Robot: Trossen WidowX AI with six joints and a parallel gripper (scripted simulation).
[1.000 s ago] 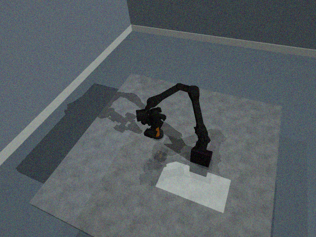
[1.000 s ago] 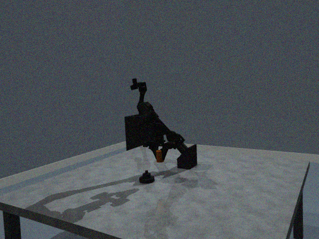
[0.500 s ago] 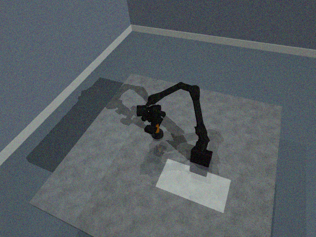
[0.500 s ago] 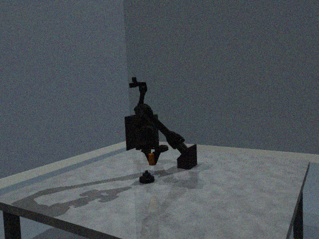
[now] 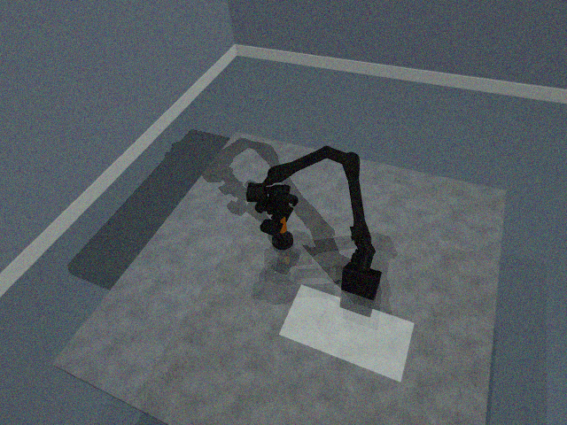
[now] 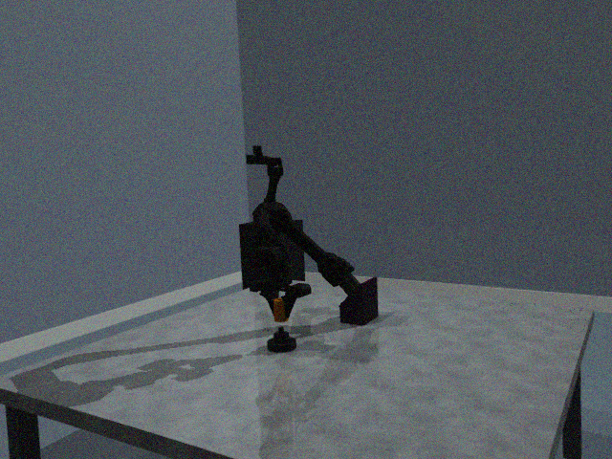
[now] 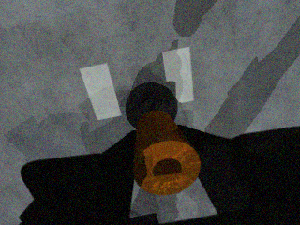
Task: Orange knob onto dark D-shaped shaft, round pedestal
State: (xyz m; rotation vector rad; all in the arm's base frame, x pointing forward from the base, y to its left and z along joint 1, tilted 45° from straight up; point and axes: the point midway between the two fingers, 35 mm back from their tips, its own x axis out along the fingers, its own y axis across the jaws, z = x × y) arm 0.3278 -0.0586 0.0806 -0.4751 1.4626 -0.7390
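The orange knob (image 5: 283, 225) (image 6: 279, 309) (image 7: 189, 165) is upright between the fingers. My gripper (image 6: 280, 311) is shut on it. In the wrist view the knob's near end shows a D-shaped opening. The dark round pedestal (image 5: 282, 241) (image 6: 281, 344) (image 7: 151, 96) stands on the table below the knob. Its short shaft (image 6: 281, 329) points up, with a small gap to the knob's lower end in the exterior view. In the wrist view the knob's far end overlaps the pedestal's near edge and hides part of it. The shaft's flat side cannot be made out.
The arm's black base block (image 5: 361, 281) (image 6: 359, 302) stands on the grey table (image 5: 205, 329) (image 6: 445, 385). A bright white rectangle (image 5: 347, 336) lies in front of the base in the top view. Arm shadows cross the table around the pedestal.
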